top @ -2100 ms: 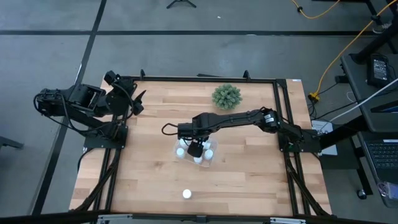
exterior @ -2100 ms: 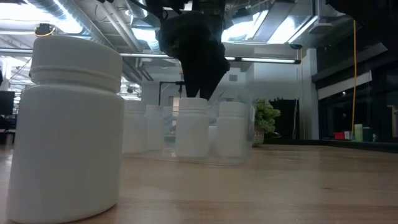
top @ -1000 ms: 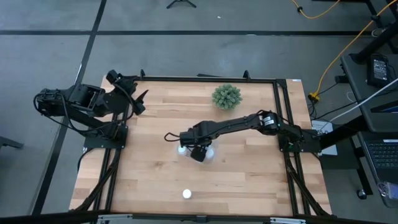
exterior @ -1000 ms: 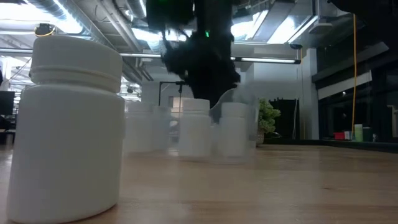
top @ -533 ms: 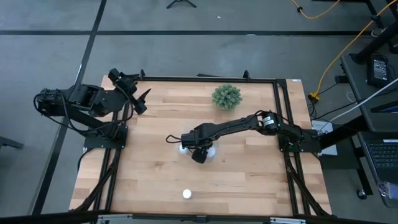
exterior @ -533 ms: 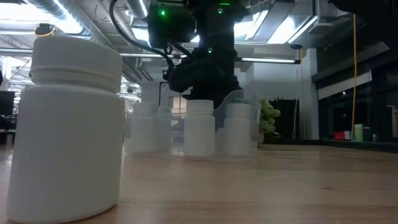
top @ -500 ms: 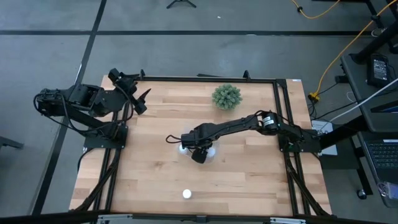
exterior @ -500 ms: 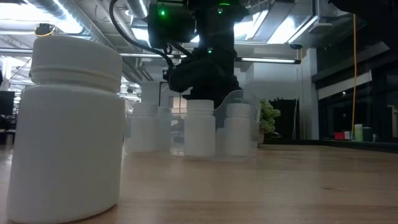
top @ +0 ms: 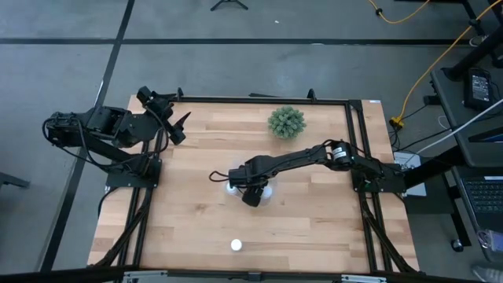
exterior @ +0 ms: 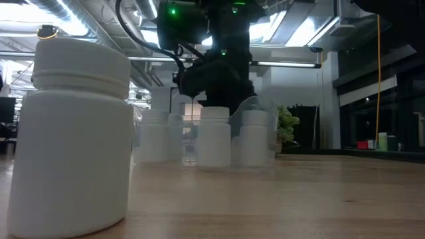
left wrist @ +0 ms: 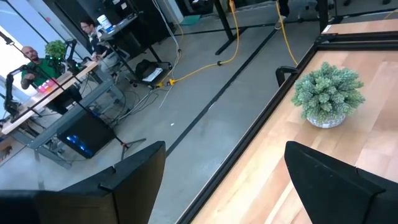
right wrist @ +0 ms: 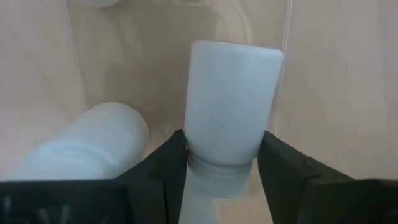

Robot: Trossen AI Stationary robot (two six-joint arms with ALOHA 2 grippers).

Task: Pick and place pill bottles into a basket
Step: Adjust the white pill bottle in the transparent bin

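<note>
Right gripper [right wrist: 221,165] clamped on a bottle [right wrist: 231,106], fingers [right wrist: 163,168] pinching just above the cap, over the basket [right wrist: 287,56] at table centre. Second bottle [right wrist: 93,146] close beside the held one, inside the clear wall. High view: right gripper [top: 250,192] over the basket [top: 267,193] mid-table, most of the basket's bottles hidden under the arm. Low view: cluster of bottles [exterior: 216,136] standing in the basket, dark gripper above them. One lone bottle [top: 236,245] well apart near the front edge, looming large in the low view [exterior: 74,133]. Left gripper [left wrist: 224,180] spread wide, holding nothing, parked at the table's far left corner [top: 174,126], facing the plant [left wrist: 328,94].

Risks, judged: grip sits near the cap end, so bottle could swing or slip on a lift or a hasty release. Tight spacing, so a finger may knock the neighbour or drag the light basket. Possibly pulling a bottle already placed back out; hard to say from the wrist view whether it rests on the basket floor. Lone front bottle not yet collected.

Writing: none readable; bottles plain white, no label or brand visible.
</note>
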